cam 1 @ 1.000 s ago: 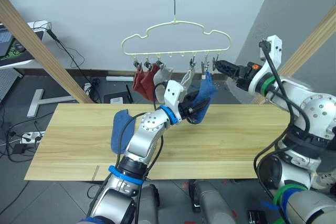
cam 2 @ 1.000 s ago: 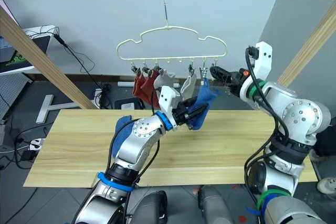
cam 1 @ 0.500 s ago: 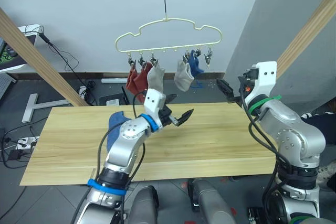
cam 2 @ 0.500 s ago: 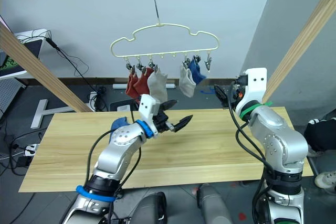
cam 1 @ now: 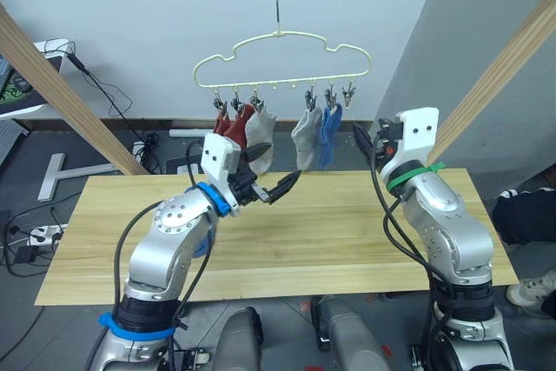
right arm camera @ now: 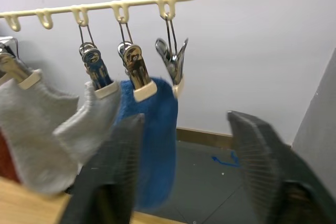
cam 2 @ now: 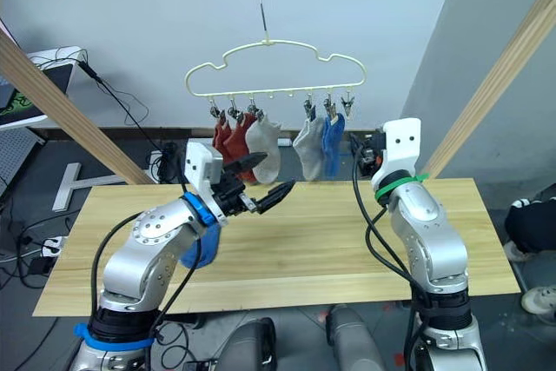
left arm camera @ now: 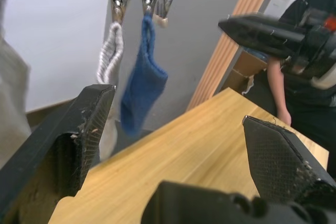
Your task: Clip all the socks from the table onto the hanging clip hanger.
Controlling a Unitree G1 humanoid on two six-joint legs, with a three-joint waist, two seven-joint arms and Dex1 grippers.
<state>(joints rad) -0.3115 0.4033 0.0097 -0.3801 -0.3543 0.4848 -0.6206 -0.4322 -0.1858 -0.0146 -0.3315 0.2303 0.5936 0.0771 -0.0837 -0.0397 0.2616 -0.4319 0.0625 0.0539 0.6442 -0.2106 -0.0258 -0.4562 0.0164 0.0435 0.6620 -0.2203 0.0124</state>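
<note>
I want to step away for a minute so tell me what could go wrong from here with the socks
1. One blue sock lies on the table under the left forearm, partly hidden; grasping it may take awkward repositioning.
2. The free clip hangs at the end of the clip hanger, right beside the hung blue sock; reaching for it could knock that sock.
3. The open left tool sits close below the hung grey socks and might snag them.

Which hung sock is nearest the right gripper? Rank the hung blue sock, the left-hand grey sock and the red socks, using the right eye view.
From the right gripper:
1. Hung blue sock, rightmost on the row.
2. Left-hand grey sock, mid-row.
3. Red socks, far left end.
</note>
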